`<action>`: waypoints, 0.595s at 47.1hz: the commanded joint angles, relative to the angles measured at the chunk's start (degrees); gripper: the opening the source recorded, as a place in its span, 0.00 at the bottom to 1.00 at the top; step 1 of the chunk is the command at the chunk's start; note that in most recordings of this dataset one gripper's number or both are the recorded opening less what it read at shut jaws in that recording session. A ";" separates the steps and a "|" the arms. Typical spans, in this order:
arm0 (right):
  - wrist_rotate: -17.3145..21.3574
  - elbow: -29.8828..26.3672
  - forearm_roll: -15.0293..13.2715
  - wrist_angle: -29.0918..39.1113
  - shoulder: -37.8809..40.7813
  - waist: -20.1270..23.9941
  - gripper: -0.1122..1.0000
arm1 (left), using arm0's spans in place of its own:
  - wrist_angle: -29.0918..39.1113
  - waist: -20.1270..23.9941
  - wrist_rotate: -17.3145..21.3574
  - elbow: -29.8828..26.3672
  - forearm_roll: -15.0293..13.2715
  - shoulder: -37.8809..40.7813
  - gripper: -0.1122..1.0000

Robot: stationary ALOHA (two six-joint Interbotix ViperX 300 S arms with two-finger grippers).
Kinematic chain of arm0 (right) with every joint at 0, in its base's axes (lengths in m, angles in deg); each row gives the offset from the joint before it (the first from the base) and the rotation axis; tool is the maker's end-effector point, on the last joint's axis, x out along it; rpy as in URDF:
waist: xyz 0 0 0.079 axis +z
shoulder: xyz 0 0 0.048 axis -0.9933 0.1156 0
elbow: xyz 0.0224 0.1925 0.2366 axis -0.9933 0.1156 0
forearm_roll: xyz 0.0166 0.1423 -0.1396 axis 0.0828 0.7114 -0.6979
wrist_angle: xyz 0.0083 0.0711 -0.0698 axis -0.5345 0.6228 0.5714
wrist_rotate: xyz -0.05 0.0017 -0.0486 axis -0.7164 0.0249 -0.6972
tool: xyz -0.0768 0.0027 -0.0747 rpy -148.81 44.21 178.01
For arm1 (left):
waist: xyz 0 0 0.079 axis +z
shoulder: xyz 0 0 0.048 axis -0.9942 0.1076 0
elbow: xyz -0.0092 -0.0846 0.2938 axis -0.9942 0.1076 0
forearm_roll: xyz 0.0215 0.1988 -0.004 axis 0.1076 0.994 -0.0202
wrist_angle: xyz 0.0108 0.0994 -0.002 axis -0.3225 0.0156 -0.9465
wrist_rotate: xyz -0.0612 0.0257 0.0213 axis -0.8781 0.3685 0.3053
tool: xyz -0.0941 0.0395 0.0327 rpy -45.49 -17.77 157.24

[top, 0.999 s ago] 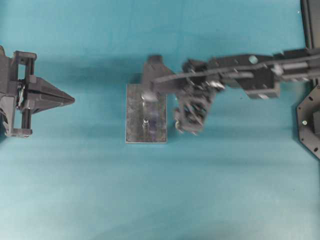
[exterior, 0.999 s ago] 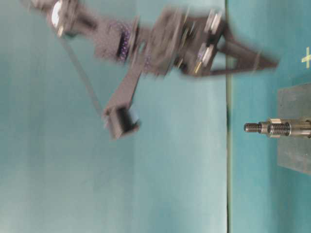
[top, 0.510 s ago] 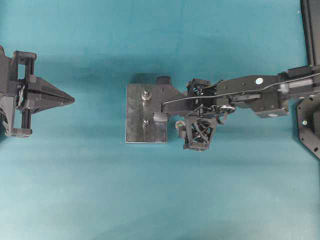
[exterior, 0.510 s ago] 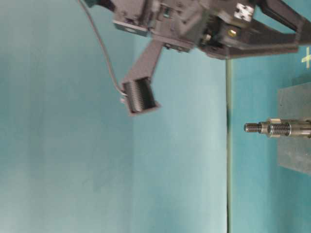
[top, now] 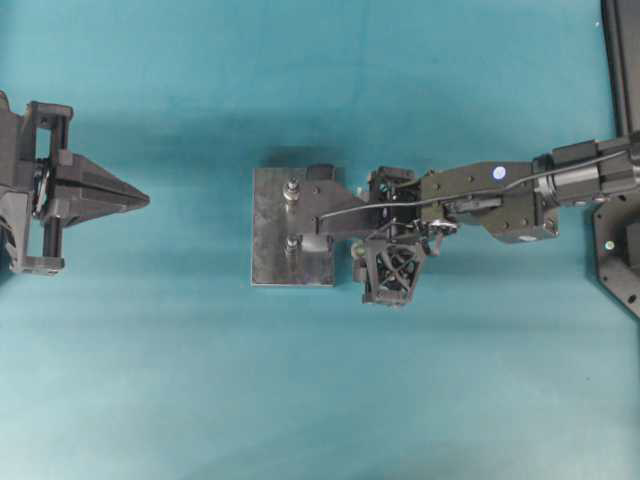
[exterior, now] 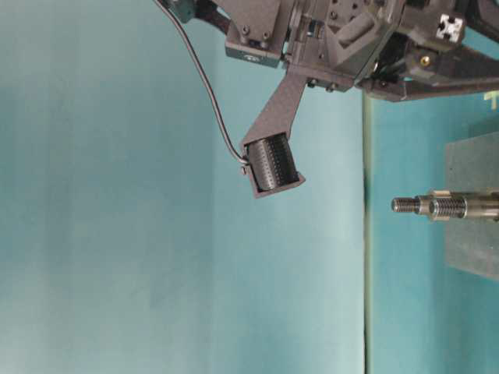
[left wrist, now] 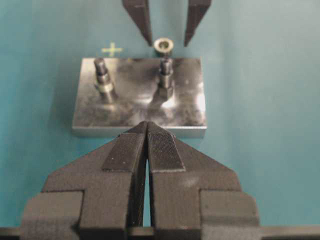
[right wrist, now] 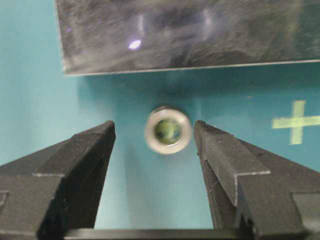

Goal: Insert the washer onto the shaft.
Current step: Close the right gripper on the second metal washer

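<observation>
Steel shows dull on the base plate (left wrist: 140, 102), where two threaded shafts (left wrist: 165, 79) stand upright. The washer (right wrist: 168, 130) lies flat on the teal table (top: 320, 380) just beside the plate's edge — between the spread fingers of the right gripper (right wrist: 155, 137), untouched. A second ago that arm was blurred and higher; it has since come down beside the plate. The left gripper (left wrist: 146, 145) sits clenched and empty, well apart — unmoved.

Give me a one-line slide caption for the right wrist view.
Open right gripper straddles the washer lying flat on the teal table, just short of the metal plate.
</observation>
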 commanded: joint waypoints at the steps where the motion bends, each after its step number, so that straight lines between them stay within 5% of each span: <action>1: 0.62 -0.35 -0.09 -0.35 -0.62 -0.35 0.69 | -0.26 0.09 -0.09 -0.79 0.09 0.00 0.10; 28: 0.62 -0.35 -0.09 -0.44 1.85 -0.26 0.69 | -0.35 0.09 -0.09 -0.62 0.09 0.09 0.10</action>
